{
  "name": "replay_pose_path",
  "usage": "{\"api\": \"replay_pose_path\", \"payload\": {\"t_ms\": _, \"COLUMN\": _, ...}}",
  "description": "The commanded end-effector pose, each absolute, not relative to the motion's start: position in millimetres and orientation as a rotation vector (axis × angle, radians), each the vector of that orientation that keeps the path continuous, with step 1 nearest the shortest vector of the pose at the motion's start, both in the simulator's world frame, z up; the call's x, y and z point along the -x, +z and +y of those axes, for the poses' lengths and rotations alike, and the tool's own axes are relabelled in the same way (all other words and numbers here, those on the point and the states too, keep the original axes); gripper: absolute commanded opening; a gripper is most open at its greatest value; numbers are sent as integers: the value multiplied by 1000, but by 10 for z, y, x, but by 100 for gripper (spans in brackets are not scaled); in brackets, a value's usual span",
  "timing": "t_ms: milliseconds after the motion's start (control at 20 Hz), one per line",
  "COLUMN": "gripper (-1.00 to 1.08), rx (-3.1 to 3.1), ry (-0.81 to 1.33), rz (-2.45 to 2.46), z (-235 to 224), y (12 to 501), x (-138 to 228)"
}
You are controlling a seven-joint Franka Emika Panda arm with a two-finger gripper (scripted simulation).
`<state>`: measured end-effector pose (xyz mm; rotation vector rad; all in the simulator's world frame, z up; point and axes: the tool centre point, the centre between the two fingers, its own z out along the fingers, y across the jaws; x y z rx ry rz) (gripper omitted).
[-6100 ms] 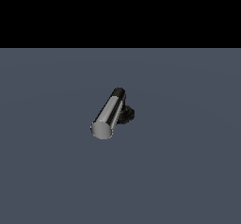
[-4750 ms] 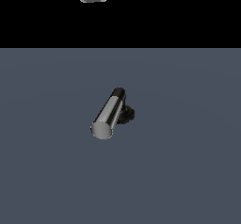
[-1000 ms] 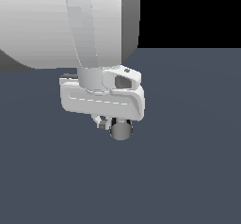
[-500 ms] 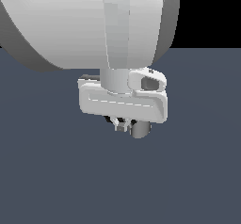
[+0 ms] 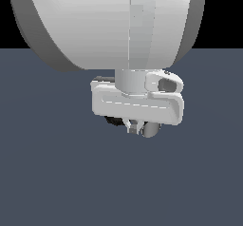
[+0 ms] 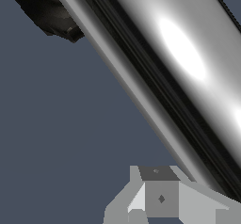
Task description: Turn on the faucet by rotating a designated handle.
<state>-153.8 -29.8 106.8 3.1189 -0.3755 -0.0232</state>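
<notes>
Wrist view comes first, since it sits closest to the work: both pale grey blocky fingertips [image 6: 160,197] of the white pincer fill the near edge, and right beside them runs the shiny chrome-grey cylindrical handle [image 6: 188,63], a long bar crossing the picture on a slant with a bright highlight along its curve. The fingertips lie just beside the bar's darker flank; whether they touch it cannot be told. Both fingertips show here, and the fingers stand closed together. Beyond the handle, at its far end, sits the black lumpy body of the small faucet [image 6: 44,9], resting on the flat slate-blue counter [image 6: 61,124].

Exterior view, from farther off, is mostly taken up by the arm's large white rounded link [image 5: 109,21], which hangs over the scene. Below it the white boxy pincer [image 5: 137,127] points down at the counter [image 5: 47,173]. Its short fingers poke out beneath the housing, and the flat round grey end of the handle [image 5: 151,130] peeps out just beside them, toward the exterior view's right. On the other side of the fingers, a sliver of the faucet's black part [image 5: 112,121] shows under the housing's edge. The rest of the faucet is hidden behind the pincer.
</notes>
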Motion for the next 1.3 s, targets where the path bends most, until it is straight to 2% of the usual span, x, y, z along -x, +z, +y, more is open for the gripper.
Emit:
{"api": "replay_pose_path", "payload": {"t_ms": 0, "gripper": -100, "rx": -3118, "ry": 0, "rz": -389, "z": -439, "y": 1089, "x": 1404}}
{"api": "replay_pose_path", "payload": {"t_ms": 1250, "gripper": -100, "rx": -3114, "ry": 0, "rz": -413, "z": -1398, "y": 1089, "x": 830}}
